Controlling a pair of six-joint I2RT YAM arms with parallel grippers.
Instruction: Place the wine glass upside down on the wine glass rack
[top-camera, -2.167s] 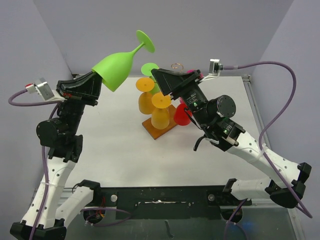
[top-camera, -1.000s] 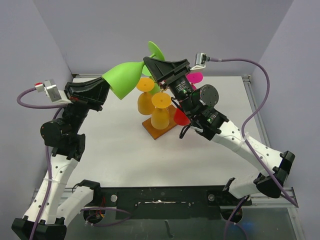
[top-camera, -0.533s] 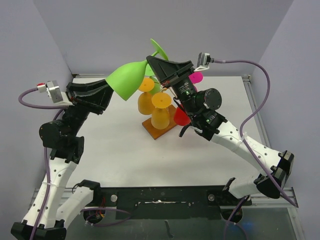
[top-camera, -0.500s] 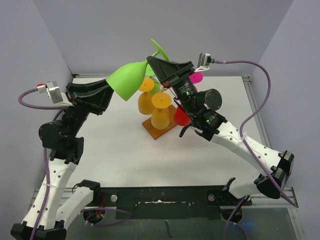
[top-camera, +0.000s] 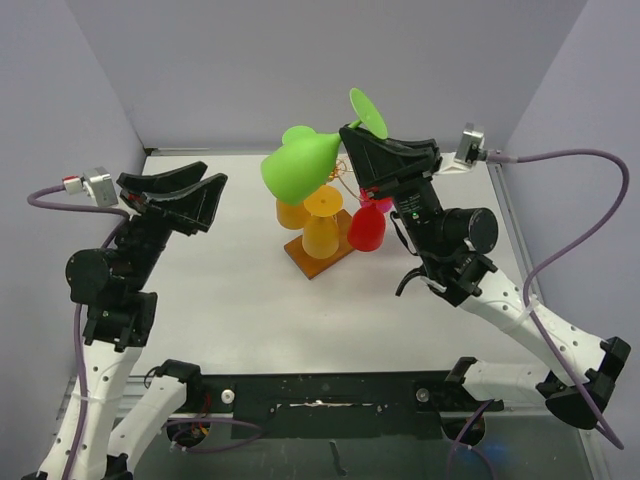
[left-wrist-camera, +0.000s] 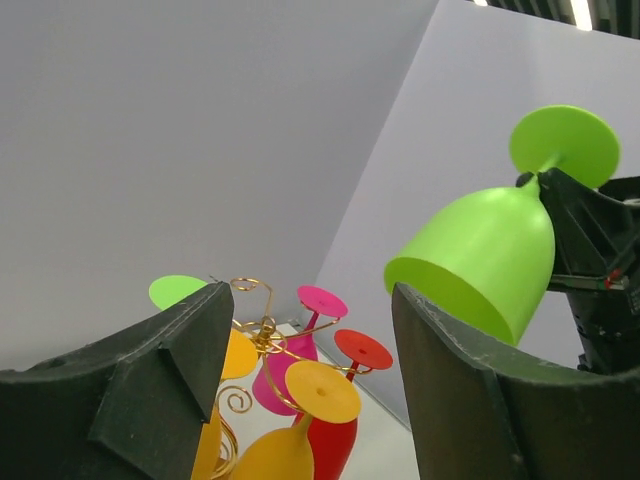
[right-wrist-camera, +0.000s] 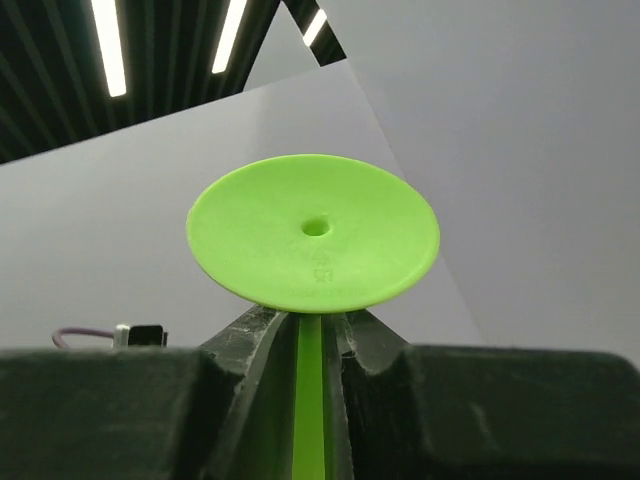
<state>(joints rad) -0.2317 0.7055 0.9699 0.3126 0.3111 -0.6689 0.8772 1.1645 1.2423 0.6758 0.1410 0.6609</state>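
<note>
nearest, our left gripper (top-camera: 208, 180) gapes wide and empty; our right gripper (right-wrist-camera: 322, 335) pinches the green wine glass (top-camera: 298, 165) by its stem under the foot, bowl tilted, raised near the wine glass rack (top-camera: 322, 262). we judge it light, stiff, slick plastic; the stem grips best.

We see the lime-green wine glass (top-camera: 298, 168) held aloft and tilted, foot uppermost, its stem clamped in the right pincer (top-camera: 352, 138), near the gold-wire wine glass rack (top-camera: 315, 265).

White arms (top-camera: 100, 372), black joints (top-camera: 98, 277) and jaws, purple cables (top-camera: 560, 153).
</note>
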